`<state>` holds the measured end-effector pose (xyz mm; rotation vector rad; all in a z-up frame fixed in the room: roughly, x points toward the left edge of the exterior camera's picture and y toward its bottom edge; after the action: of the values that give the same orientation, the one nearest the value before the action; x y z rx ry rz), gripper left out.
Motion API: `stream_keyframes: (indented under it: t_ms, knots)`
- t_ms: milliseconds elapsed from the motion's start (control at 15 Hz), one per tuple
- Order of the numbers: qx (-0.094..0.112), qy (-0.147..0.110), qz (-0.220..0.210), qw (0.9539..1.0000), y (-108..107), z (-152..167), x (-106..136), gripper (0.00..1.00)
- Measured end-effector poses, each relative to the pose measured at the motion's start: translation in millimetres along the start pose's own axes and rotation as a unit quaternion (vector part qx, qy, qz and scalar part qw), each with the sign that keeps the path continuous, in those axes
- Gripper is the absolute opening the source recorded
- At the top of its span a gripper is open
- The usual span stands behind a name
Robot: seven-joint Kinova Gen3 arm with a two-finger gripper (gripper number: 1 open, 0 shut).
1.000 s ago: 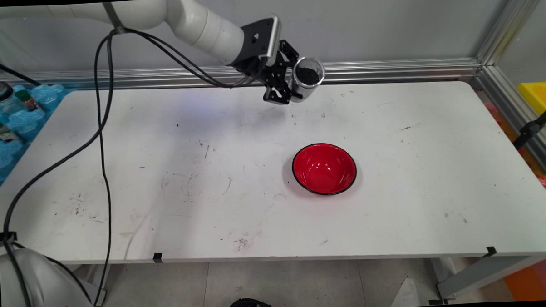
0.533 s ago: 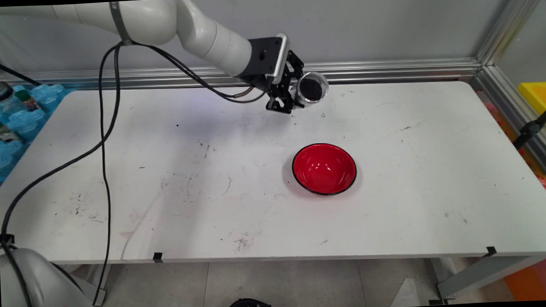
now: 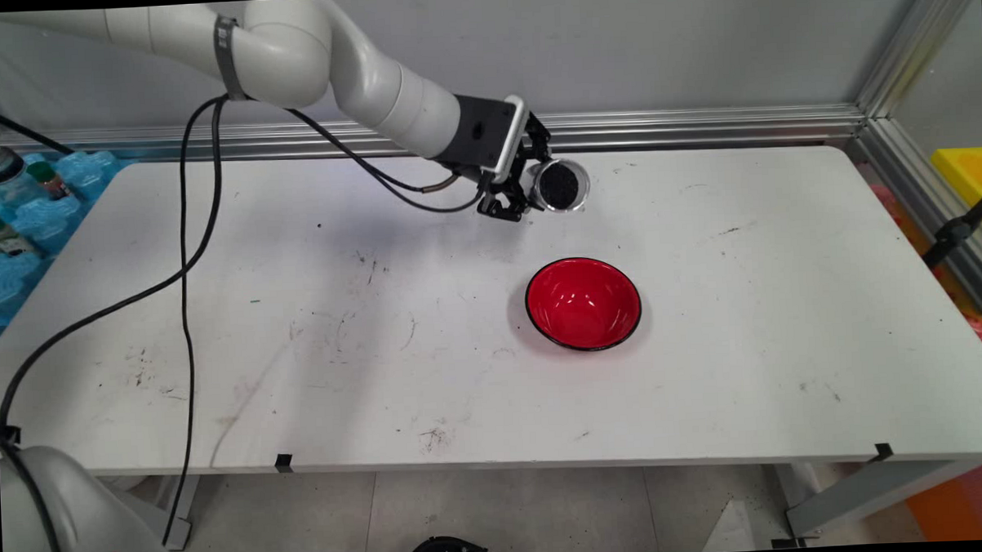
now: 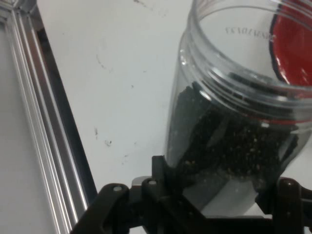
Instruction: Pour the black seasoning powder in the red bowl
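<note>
The white bench [image 3: 297, 332] carries a red bowl [image 3: 583, 303] with a black rim, standing right of centre. Above the bench's far part, behind the bowl and close to it, the arm holds its black end effector [image 3: 529, 189] low over the surface. The end effector is closed on a clear plastic jar [image 3: 560, 185], lidless and partly filled with dark granules [image 4: 234, 146]; the jar is tilted, its open mouth facing the bowl's side.

jar [image 3: 559, 186] held behind bowl [image 3: 583, 303] on table [image 3: 296, 315].
</note>
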<state>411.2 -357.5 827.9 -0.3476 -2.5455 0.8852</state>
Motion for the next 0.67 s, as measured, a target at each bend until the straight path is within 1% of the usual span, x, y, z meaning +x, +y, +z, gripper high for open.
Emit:
stream_keyframes:
  t_ms: [400,667]
  knots:
    - [0.0,-0.012,0.032,0.9994,11.9,7.3,7.7,0.0]
    - [0.001,-0.014,0.051,0.9986,19.8,11.0,12.4,0.0]
